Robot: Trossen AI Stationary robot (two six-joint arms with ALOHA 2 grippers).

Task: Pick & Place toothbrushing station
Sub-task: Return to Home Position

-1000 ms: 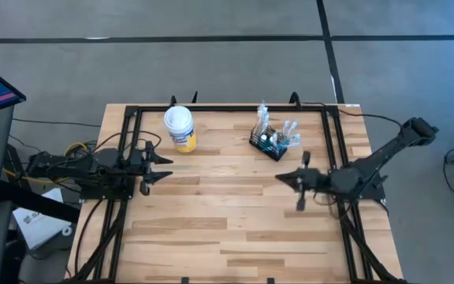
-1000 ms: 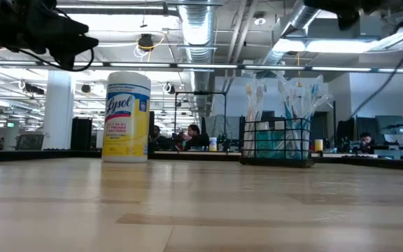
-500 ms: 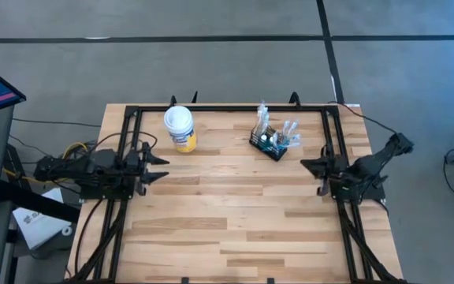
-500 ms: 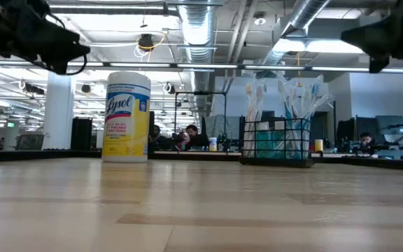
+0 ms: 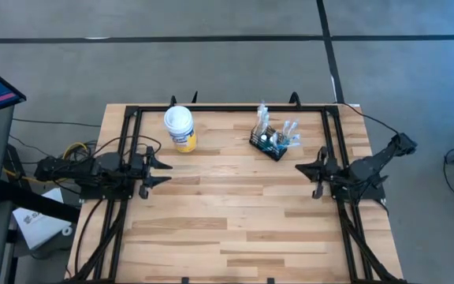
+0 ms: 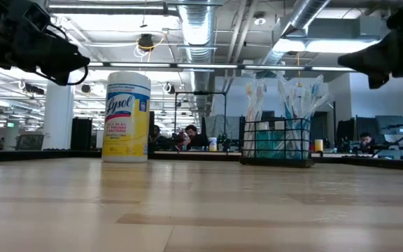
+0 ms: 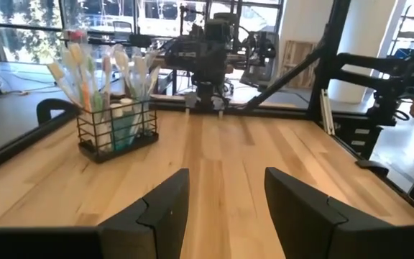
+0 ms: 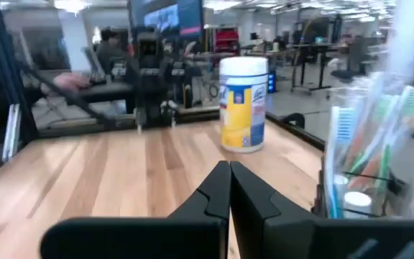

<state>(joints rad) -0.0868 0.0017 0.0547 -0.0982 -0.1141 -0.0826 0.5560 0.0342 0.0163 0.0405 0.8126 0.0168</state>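
The toothbrushing station (image 5: 273,142), a black wire-mesh caddy holding several toothbrushes, stands on its base at the table's far right of centre. It also shows in the low view (image 6: 278,142), the left wrist view (image 7: 113,122) and the right wrist view (image 8: 365,169). My left gripper (image 5: 164,173) hovers open and empty near the table's left edge, pointing right. My right gripper (image 5: 299,169) hovers shut and empty near the right edge, on the near side of the caddy, pointing left. The wrist views show the left fingers apart (image 7: 225,208) and the right fingers together (image 8: 228,191).
A yellow wipes canister with a white lid (image 5: 179,128) stands upright at the far left of centre. A black metal frame (image 5: 211,110) runs along the table's far and side edges. Bare wood (image 5: 227,213) lies between the two arms and toward the near edge.
My right gripper has drawn back from the table's middle toward the right edge and come lower, staying empty. My left arm has sunk slightly. The caddy and canister have not moved.
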